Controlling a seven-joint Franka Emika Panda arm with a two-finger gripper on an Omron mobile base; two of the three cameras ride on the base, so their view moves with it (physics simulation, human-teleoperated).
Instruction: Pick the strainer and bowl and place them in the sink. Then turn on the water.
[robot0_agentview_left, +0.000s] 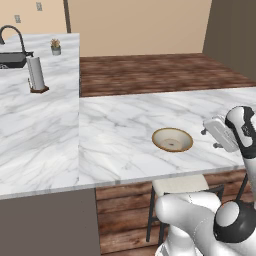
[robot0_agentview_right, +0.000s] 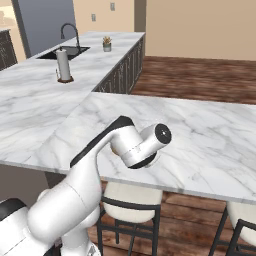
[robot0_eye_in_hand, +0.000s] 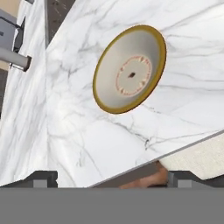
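Your two-finger gripper: jaws spread wide, nothing held, hovering beside shallow tan brown-rimmed bowl on white marble counter.

My two base cameras looked forward and down over the marble surface from behind my arm, left and right, sharing the distant sink. My hand camera viewed the bowl obliquely, nearer.

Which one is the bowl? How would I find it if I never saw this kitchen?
Look at the long white marble counter with stools tucked under it. Near its front edge, above a stool, sits the bowl. It is round, shallow and tan with a brown rim, alone there, far from the paper towel roll.
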